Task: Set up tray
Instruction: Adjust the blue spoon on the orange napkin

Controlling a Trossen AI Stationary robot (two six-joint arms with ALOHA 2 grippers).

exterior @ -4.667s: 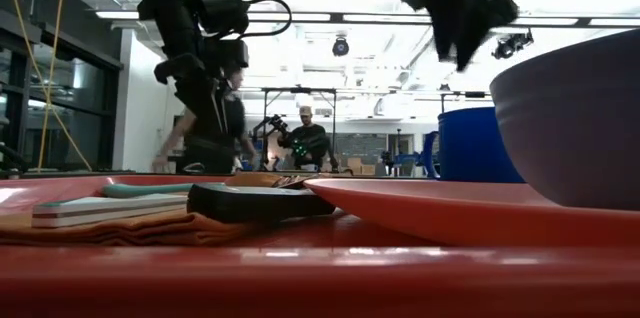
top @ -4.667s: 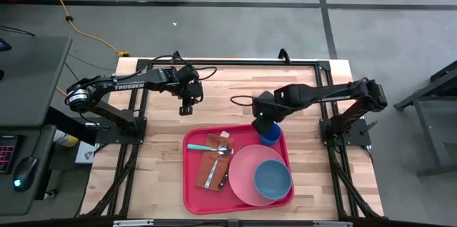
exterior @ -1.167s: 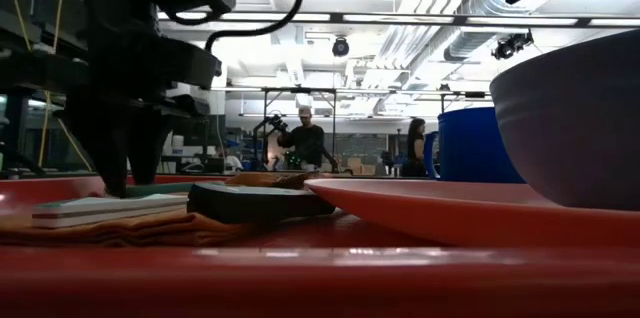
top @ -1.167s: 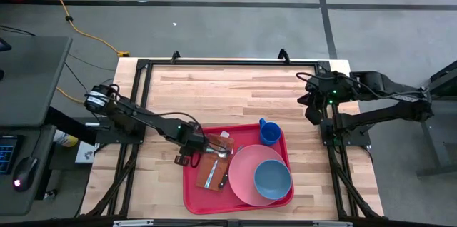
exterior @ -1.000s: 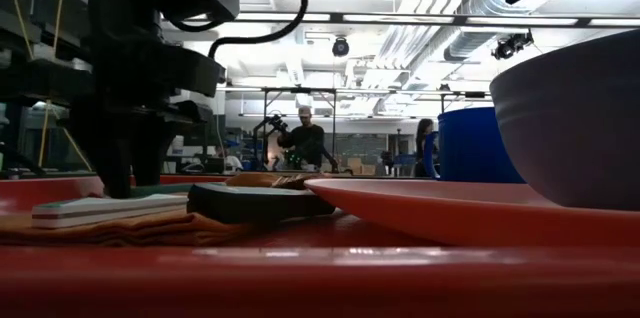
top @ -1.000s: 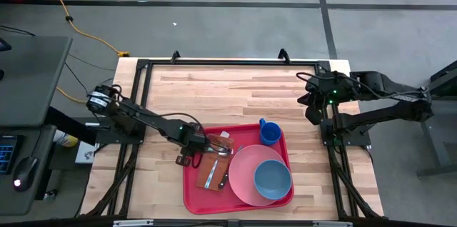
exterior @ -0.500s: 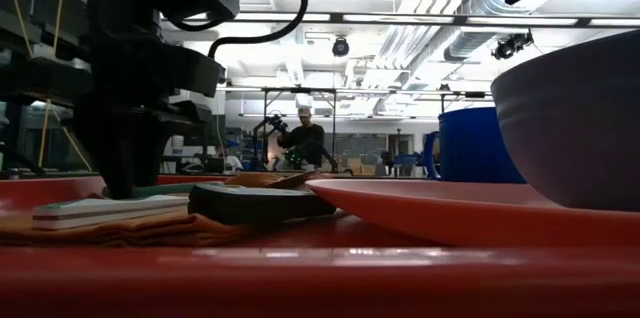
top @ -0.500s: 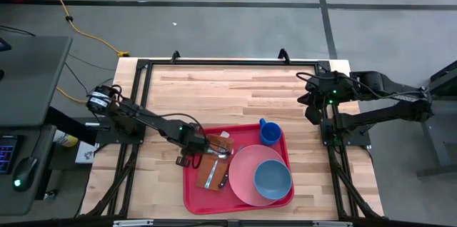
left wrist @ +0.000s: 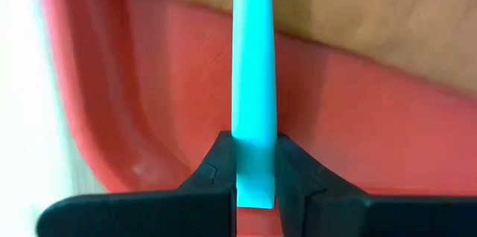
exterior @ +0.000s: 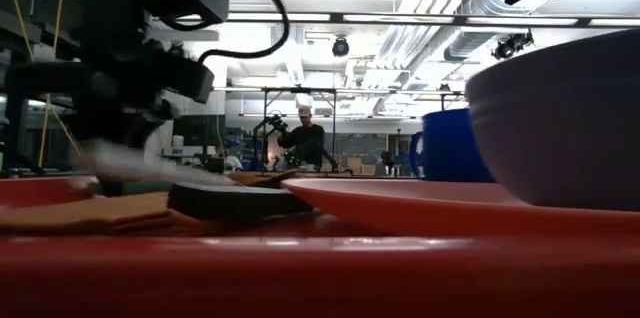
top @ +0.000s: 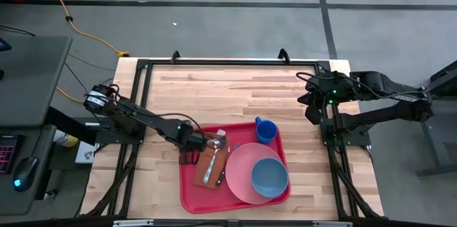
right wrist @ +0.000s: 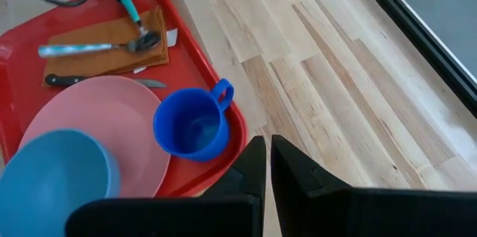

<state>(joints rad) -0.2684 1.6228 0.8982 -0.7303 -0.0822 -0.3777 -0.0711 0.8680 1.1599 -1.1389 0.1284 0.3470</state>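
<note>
Wooden table (top: 235, 91) under both arms, grey floor around it.

Left gripper (top: 187, 157) low at the tray's left rim, fingers (left wrist: 212, 174) clamped on the end of a teal utensil handle (left wrist: 253, 80); handle runs away from the fingers over the red tray floor toward the brown napkin (top: 212, 161). Low view shows the same gripper (exterior: 125, 153) down at tray level, utensil blurred.

Napkin lies in the left part of the tray (top: 207, 202), with a teal-handled spoon (right wrist: 89, 48) across it and a dark-handled knife (right wrist: 97, 80) along its edge, beside the plate. Pink plate (top: 239, 166) takes the tray's right part; blue bowl (top: 269, 176) sits on it. Blue mug (top: 265, 130) stands in the tray's far right corner, handle toward the table's far side, just beside the plate. Tray sits at the table's near side, slightly skewed to the table edges.

Right gripper (right wrist: 262, 151) waits well apart, raised over the table's right edge, fingers closed together with nothing between them.

Background in low view: a person (exterior: 305, 143) standing far back in the room.
</note>
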